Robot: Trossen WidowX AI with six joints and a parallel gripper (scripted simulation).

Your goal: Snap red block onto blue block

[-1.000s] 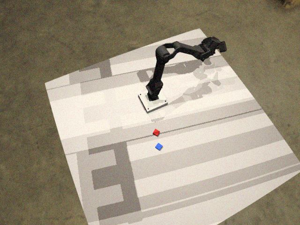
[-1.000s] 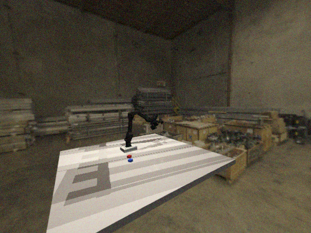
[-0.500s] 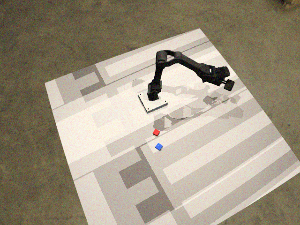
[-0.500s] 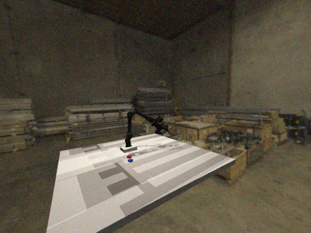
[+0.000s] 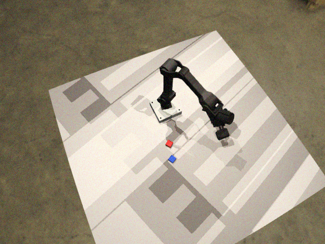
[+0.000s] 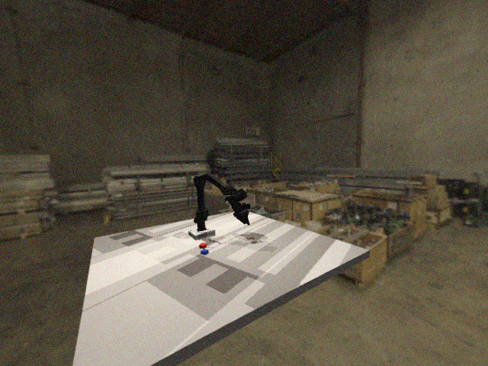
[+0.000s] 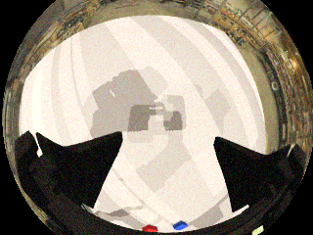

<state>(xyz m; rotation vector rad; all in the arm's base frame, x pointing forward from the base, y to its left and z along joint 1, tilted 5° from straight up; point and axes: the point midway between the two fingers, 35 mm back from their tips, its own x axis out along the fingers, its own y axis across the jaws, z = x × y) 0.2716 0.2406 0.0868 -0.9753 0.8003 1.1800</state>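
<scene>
Your open fingers (image 5: 222, 133) (image 6: 245, 221) hang above the bench (image 5: 110, 168) (image 6: 130, 315) (image 7: 196, 54)

You have nothing between them, and they stand well apart from the blue block (image 5: 172, 158) (image 6: 204, 252) (image 7: 180, 225); the red block (image 5: 169, 143) (image 6: 202, 245) (image 7: 150, 228) lies near the blue block, on its side toward the arm's base plate (image 5: 160, 119) (image 6: 194, 236), not touching it.

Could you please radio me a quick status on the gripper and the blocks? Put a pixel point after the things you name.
Gripper (image 5: 222, 134) (image 6: 247, 223) (image 7: 170, 140) open, away from both blocks. Red block (image 5: 169, 143) (image 6: 202, 245) (image 7: 150, 228) apart from blue block (image 5: 172, 158) (image 6: 204, 252) (image 7: 180, 225). Nothing seen on either.
</scene>
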